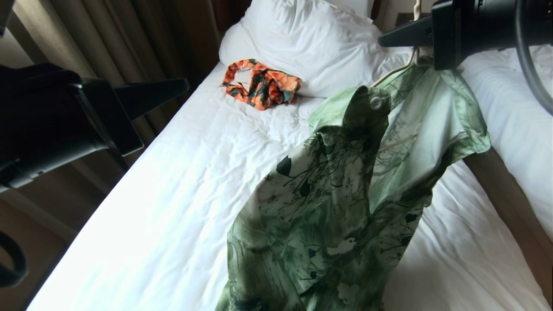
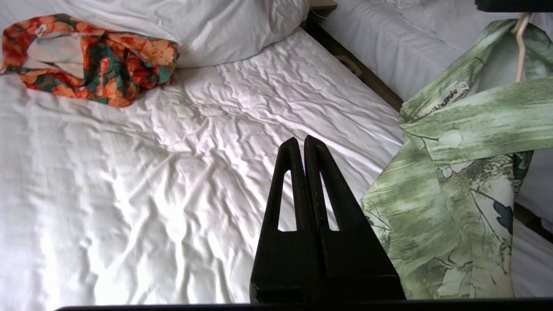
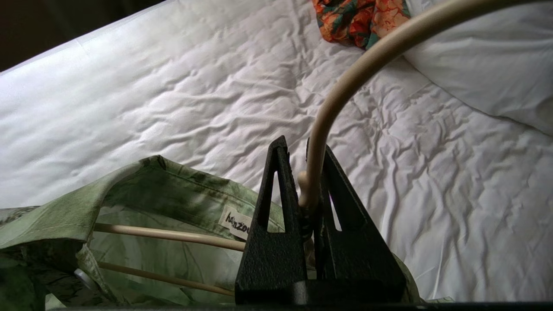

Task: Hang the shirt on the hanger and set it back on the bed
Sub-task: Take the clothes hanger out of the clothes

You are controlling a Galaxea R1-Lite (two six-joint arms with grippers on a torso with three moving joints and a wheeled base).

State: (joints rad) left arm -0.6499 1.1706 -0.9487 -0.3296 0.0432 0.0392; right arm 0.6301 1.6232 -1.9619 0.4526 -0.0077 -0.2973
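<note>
The green flower-print shirt [image 1: 332, 203] hangs on the cream hanger [image 1: 395, 72] above the white bed [image 1: 173, 194], its lower part trailing down toward the near edge. My right gripper [image 1: 382, 41] is up at the top right, shut on the hanger [image 3: 345, 82] at the base of its hook, with the shirt's collar [image 3: 173, 194] just under the right gripper [image 3: 298, 147]. My left gripper [image 1: 185, 84] hovers over the bed's left side, shut and empty, well apart from the shirt [image 2: 453, 181]. Just ahead of the left gripper [image 2: 304, 139] lies bare sheet [image 2: 129, 172].
An orange-and-green garment [image 1: 261, 84] lies crumpled by the white pillow [image 1: 311, 43] at the head of the bed. A second white bed [image 1: 514, 108] stands to the right, past a brown gap [image 1: 505, 194]. Curtains [image 1: 108, 39] hang along the left.
</note>
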